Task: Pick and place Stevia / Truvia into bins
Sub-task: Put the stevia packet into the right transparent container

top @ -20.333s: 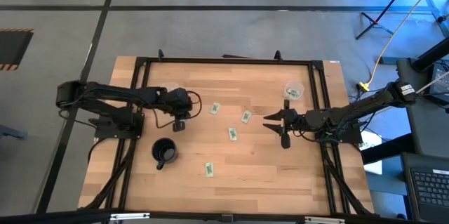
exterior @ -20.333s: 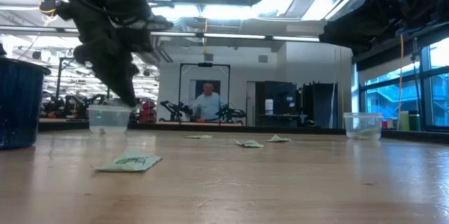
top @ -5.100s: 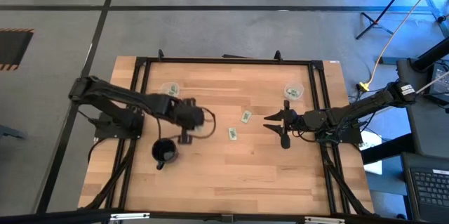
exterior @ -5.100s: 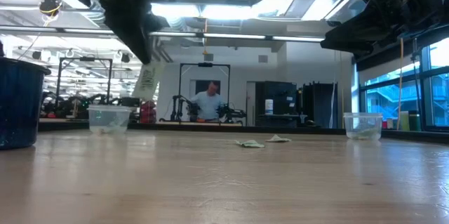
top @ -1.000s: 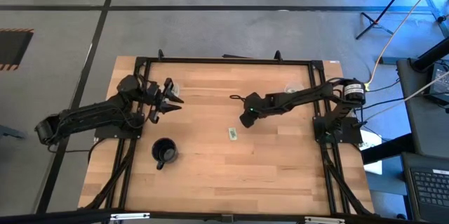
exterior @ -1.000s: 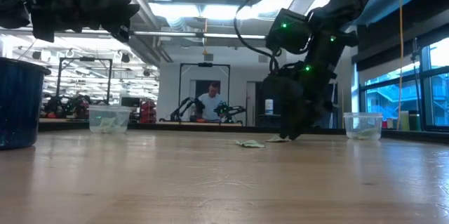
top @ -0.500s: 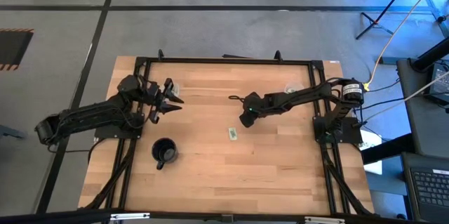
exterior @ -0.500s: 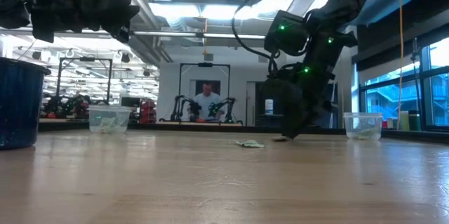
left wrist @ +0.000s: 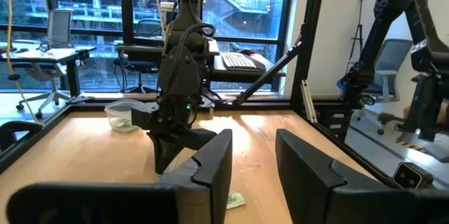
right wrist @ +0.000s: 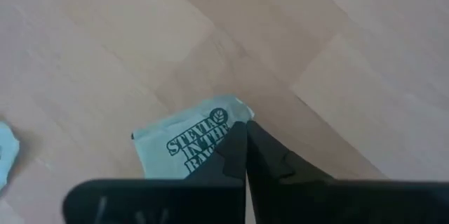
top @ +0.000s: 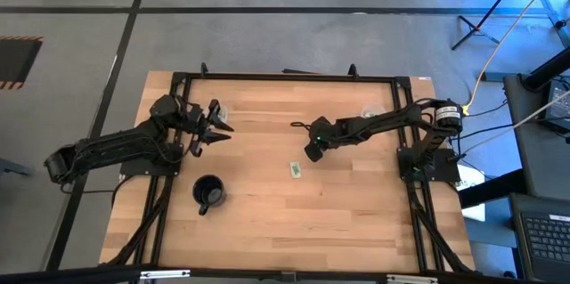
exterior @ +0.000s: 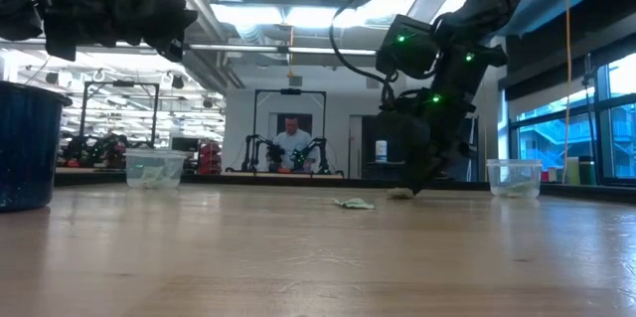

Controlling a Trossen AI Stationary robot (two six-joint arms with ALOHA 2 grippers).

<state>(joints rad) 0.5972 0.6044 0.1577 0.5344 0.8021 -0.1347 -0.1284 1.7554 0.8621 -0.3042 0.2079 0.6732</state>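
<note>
Light wood tabletop [top: 267, 222] in planks, edged by a black metal frame [top: 283, 76]. Black mug [top: 208, 192] with a handle, standing on the tabletop toward its left front; same mug [exterior: 27, 144] looming dark blue at the near left in the low view. Grey floor [top: 267, 17] around the tabletop, crossed by dark lines. Keyboard [top: 545, 235] beyond the tabletop's right front corner. Yellow cable [top: 481, 75] past its right rear corner. Far behind the tabletop in the low view, a standing person [exterior: 289, 144]. Beyond the tabletop in the left wrist view, large windows [left wrist: 84, 20] and an office chair [left wrist: 55, 31].
</note>
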